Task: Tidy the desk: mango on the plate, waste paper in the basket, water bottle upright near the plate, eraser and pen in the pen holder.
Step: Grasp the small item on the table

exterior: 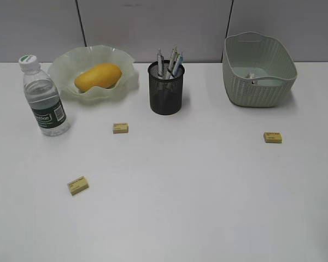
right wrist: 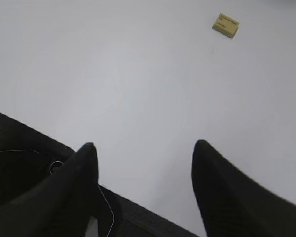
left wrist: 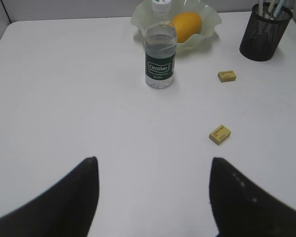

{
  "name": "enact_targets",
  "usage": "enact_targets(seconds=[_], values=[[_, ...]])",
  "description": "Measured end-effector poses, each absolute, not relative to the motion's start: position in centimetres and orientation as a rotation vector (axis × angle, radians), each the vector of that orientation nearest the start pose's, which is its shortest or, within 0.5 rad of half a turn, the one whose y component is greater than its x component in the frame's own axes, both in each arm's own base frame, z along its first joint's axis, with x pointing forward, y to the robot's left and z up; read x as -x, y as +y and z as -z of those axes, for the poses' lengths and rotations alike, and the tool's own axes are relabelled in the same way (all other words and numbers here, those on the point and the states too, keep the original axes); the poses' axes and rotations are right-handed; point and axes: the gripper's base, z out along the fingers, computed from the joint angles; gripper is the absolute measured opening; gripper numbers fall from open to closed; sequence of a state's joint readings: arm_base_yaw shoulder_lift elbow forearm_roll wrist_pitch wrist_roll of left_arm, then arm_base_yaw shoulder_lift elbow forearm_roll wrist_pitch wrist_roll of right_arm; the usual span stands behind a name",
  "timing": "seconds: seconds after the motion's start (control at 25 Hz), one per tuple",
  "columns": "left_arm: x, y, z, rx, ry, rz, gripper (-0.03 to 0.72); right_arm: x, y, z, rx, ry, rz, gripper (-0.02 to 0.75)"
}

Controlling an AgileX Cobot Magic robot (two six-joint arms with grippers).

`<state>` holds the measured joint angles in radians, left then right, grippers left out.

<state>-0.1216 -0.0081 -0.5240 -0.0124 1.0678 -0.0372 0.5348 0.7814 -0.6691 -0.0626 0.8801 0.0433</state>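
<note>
Three small yellow block erasers outstanding — nearest [left wrist: 220, 134] lies ahead-right of the wide-open, empty left gripper [left wrist: 153, 197], another [right wrist: 225, 24] far ahead-right of the less open right gripper [right wrist: 143, 187]; advise gripping across short sides.

Water bottle [left wrist: 160, 47] dark green label: white lettering, reads roughly "Cestbon". Eraser print illegible.

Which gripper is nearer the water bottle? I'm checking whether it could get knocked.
Left. The open left gripper has the upright water bottle ahead of it across bare desk. The open right gripper sees only desk and one eraser, no bottle.
</note>
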Motion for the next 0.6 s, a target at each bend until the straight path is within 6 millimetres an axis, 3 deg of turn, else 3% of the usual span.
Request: enact_targets(seconds=[0.24,0.44,0.6], values=[[0.9,0.0,-28.3,-0.086,2.019,0.116,0.529,-8.3,4.4,-27.5,0.617,2.341,-0.18,0.482],[0.9,0.0,-28.3,-0.086,2.019,0.117,0.529,-6.7,3.4,-28.1,0.591,2.264,-0.204,0.482],[0.9,0.0,-28.3,-0.086,2.019,0.117,0.529,-5.9,2.8,-27.6,0.604,2.333,-0.177,0.482]])
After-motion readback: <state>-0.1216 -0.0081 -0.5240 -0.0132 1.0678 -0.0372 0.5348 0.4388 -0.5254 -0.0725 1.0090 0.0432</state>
